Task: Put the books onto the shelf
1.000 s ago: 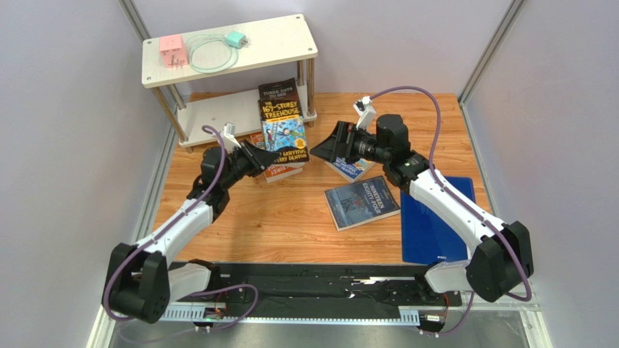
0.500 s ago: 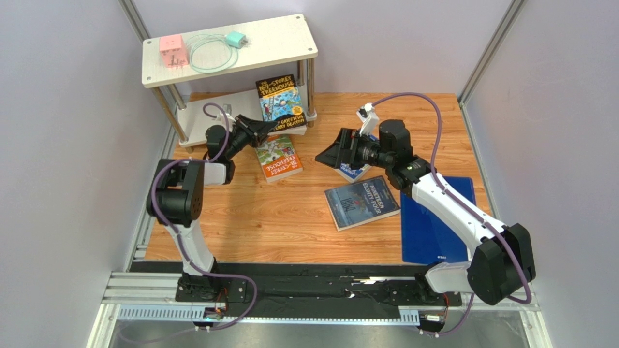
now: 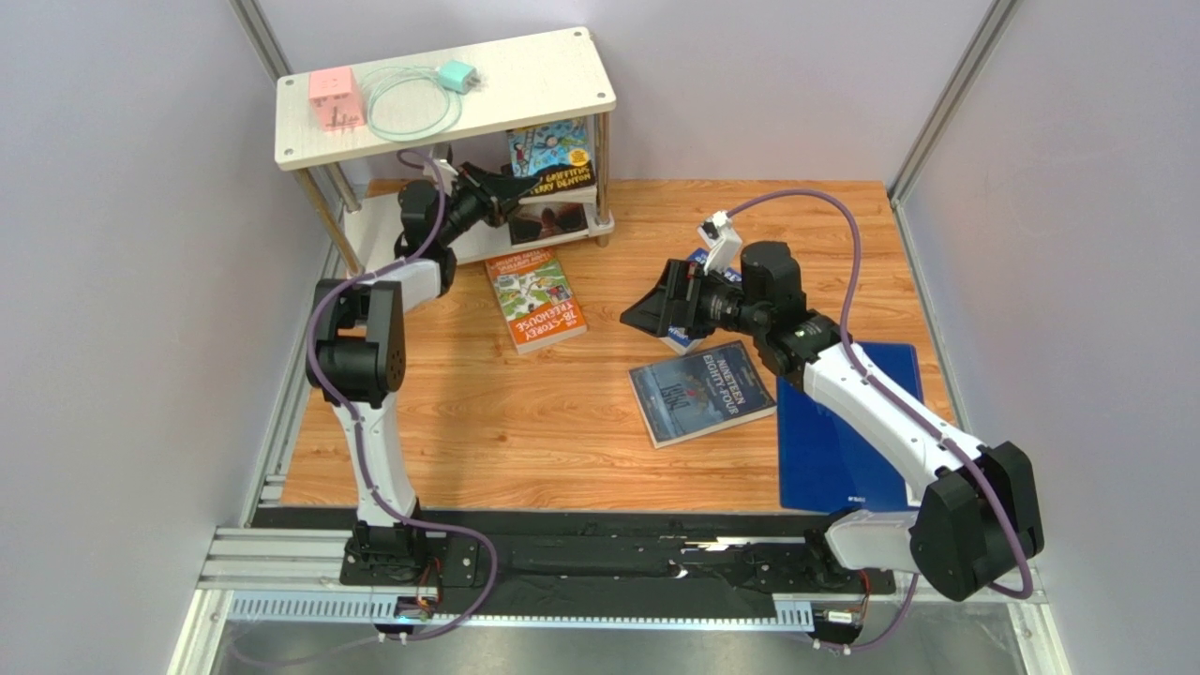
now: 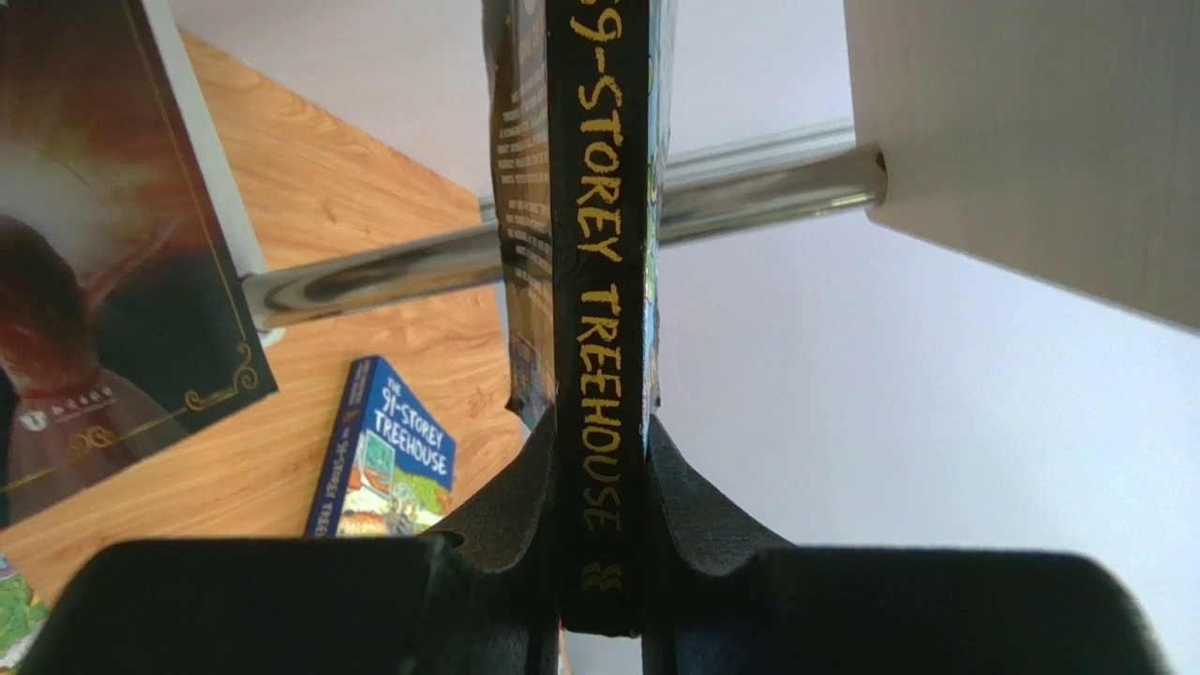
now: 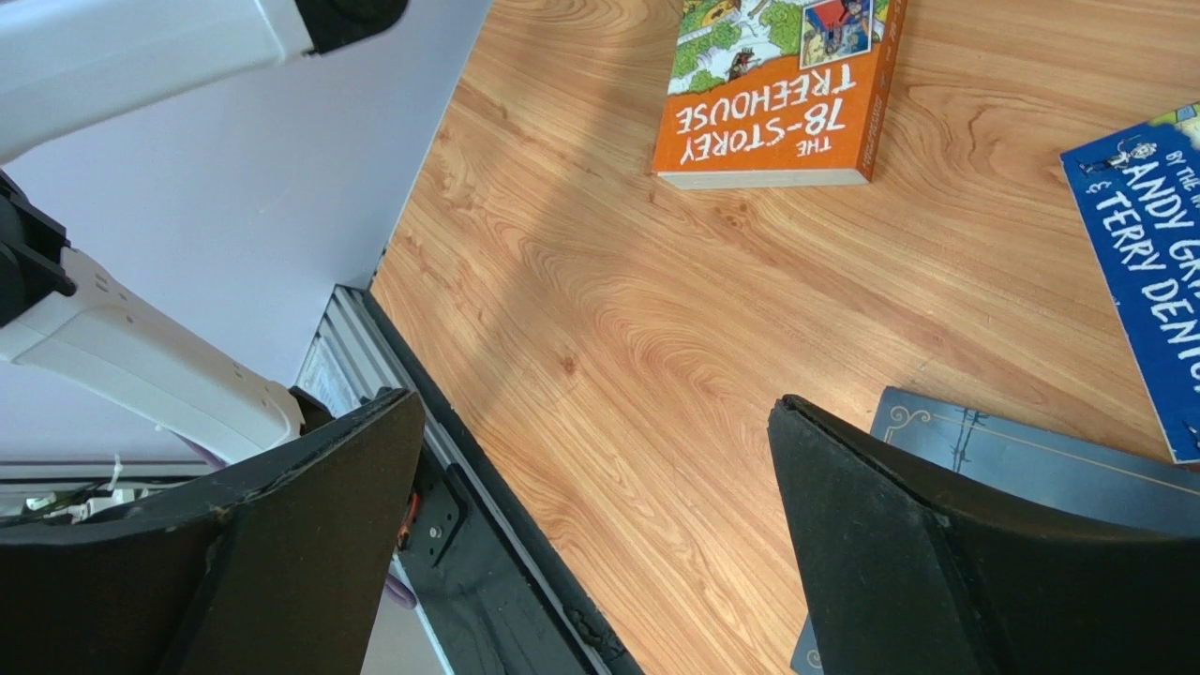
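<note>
Left gripper (image 4: 599,436) pinches the yellow-black book (image 3: 552,152) by its spine, flat, cover up, at the right end of the shelf (image 3: 542,73) under its top board; released it would drop flat onto the dark book below, while the right gripper (image 5: 592,411) gapes empty.

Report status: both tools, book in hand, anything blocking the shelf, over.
Left tool shut on yellow-black book, at shelf lower tier. Right tool open, empty, above table. Dark brown book lies on that tier.
</note>
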